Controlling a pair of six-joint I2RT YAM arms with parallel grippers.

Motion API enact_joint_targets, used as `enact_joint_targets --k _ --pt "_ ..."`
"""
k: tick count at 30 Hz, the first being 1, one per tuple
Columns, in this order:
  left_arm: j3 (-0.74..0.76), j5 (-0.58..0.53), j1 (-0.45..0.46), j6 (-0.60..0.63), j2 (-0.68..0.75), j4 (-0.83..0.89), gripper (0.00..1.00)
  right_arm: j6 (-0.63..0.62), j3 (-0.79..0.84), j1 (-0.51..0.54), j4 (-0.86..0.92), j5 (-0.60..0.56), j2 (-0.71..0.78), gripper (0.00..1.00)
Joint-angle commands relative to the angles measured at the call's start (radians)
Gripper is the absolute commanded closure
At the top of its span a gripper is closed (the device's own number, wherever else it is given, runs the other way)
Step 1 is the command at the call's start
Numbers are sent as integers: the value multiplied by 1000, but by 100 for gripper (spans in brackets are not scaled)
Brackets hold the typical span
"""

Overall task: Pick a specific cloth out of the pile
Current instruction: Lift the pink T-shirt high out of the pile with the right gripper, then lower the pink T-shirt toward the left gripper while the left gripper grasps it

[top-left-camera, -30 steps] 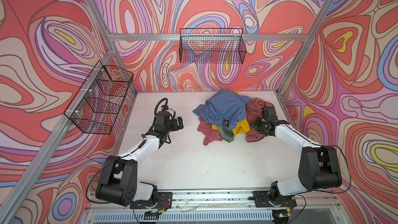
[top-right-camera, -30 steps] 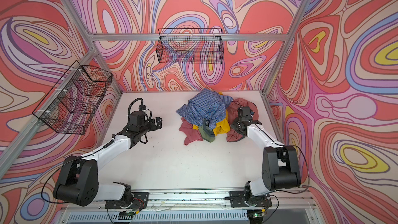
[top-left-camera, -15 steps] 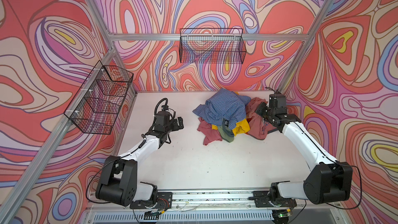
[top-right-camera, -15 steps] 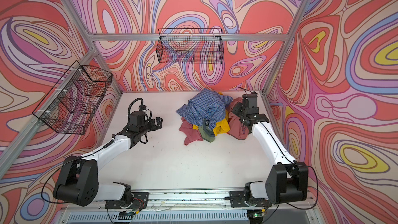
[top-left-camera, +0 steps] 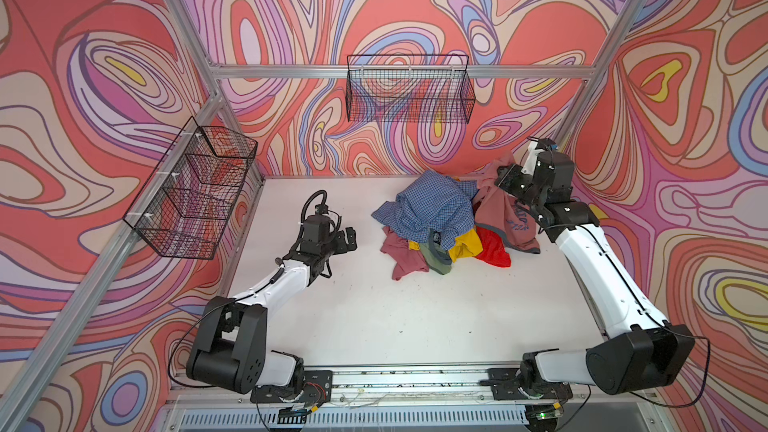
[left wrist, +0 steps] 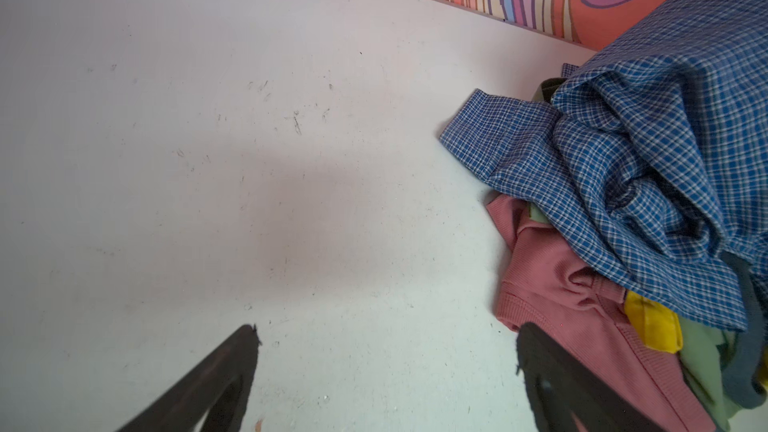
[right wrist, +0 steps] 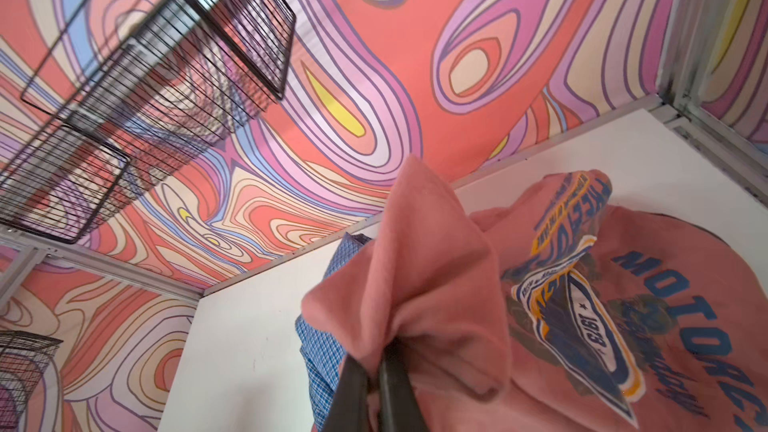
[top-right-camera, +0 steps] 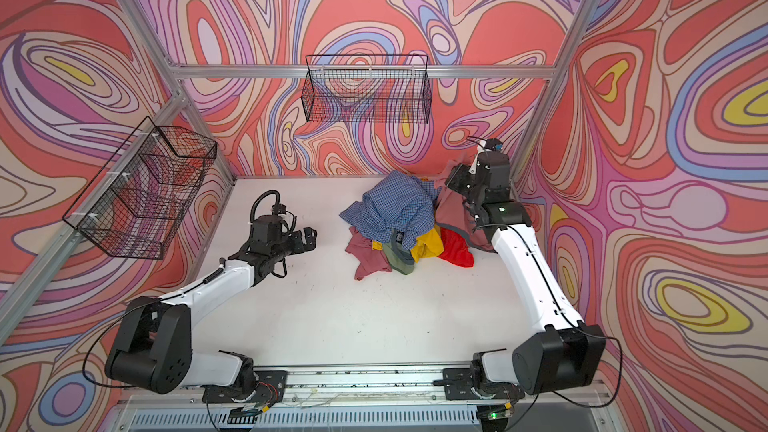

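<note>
One cloth (top-left-camera: 513, 218) raised at the pile's (top-left-camera: 432, 205) two o'clock, I see right fingers (right wrist: 353, 388) clamped on it, left fingers (left wrist: 232, 351) apart above worktop (top-left-camera: 395, 305).

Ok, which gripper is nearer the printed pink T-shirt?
Right. The right gripper is shut on a fold of the T-shirt, holding it up beside the pile. The left gripper is open over bare table on the pile's other side, touching nothing.

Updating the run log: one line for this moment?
right gripper: shut on salmon-pink printed T-shirt, corner raised | left gripper: open, empty, beside garment pile | blue checked shirt: on top
</note>
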State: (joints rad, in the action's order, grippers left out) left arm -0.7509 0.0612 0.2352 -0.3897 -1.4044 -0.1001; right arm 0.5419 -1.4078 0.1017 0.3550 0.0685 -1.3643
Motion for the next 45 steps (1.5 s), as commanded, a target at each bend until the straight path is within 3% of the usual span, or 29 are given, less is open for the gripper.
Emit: enact_joint_targets --k 1,14,24,29,34,38,42,45 --pt "-18 14 5 -6 -14 8 0 -23 -75 7 -71 23 -5 100" --pt "-46 20 27 -5 -34 8 0 -27 -369 7 -67 177 -121 100" --pt "-57 20 42 -4 -45 10 0 53 -655 7 -90 275 -235 100" --pt "-53 18 45 -6 -44 9 0 109 -690 7 -160 260 -242 100" --pt "-53 18 46 -7 -39 9 0 255 -675 13 -296 362 -275 100" --pt "-54 18 54 -12 -29 5 0 338 -697 84 -377 419 -339 100" --pt "-60 16 81 -8 -5 -6 0 298 -779 185 -296 457 -449 100" --pt "-64 9 101 -3 21 -8 0 265 -734 239 -248 420 -477 100"
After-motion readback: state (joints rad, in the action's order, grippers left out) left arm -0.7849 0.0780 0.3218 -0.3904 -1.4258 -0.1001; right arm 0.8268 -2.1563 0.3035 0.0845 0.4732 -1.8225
